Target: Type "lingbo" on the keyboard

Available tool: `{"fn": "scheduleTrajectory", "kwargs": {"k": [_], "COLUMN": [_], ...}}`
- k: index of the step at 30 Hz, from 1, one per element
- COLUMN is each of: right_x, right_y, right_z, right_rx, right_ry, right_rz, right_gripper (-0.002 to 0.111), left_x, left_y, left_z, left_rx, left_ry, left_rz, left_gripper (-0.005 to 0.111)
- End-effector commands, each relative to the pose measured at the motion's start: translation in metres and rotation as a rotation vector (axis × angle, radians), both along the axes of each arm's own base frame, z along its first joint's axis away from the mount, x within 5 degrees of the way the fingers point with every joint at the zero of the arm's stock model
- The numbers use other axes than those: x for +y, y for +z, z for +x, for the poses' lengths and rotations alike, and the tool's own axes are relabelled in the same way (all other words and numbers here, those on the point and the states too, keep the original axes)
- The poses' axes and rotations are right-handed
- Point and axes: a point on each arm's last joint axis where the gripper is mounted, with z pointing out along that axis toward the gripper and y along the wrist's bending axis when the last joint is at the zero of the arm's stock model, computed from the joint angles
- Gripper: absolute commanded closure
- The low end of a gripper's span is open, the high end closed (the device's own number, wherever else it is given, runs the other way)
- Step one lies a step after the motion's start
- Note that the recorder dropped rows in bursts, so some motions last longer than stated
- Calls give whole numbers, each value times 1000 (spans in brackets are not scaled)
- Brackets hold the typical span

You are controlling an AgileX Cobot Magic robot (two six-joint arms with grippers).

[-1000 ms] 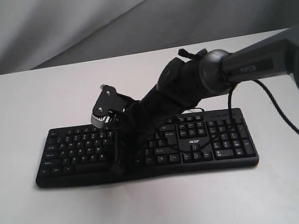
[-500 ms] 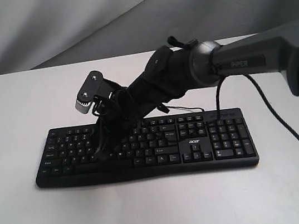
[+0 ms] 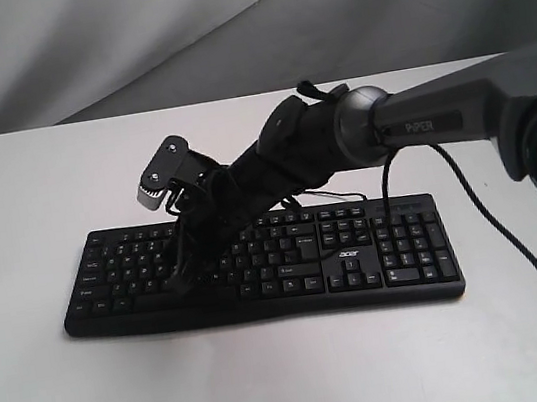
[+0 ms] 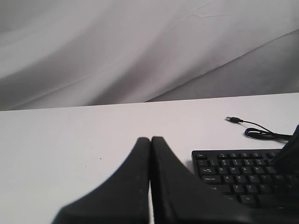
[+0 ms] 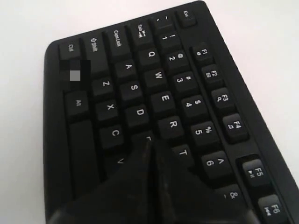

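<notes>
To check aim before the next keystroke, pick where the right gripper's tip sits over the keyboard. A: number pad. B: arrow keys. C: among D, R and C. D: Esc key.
C: the right wrist view shows the right gripper tip among the D key, R key and C key of the keyboard.

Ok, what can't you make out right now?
- Right wrist view: the shut right tool covers most of the keyboard key at its tip; letter unreadable.
- Exterior view: the right arm hides the middle keys; legends too small.
- Left wrist view: the left tool and frame edge cut off most keys.
</notes>
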Motion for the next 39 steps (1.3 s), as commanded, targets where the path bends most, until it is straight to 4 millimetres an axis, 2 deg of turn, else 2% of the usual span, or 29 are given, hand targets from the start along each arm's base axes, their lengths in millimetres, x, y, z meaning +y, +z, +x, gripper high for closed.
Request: {"fn": "scheduleTrajectory", "kwargs": {"k": [1,13,23,29,35,39], "right_x": [3,4,3,3,1,1], "right_y": [2,-2,-18,11,10,0], "right_z": [0,0,1,-5,-9,-9], "right_rx": [-2,6,29,24,65,82], "right_ry": [-10,-14,-21,31,56,56], "right_rz": [23,22,1,21,-15,-28], "right_gripper": [108,108,108,108,108,108], "left_x": [0,0,0,0,0,0], "left_y": [-1,-1,-1,-1,-1,-1], "left_z": [0,0,0,0,0,0], "left_rx": [-6,-6,-6,-6,-6,-6], "left_ry": [-6,-6,-6,-6,-6,-6], "left_rz": [-1,-1,-1,-1,-1,-1], "left_gripper": [106,106,106,106,106,106]}}
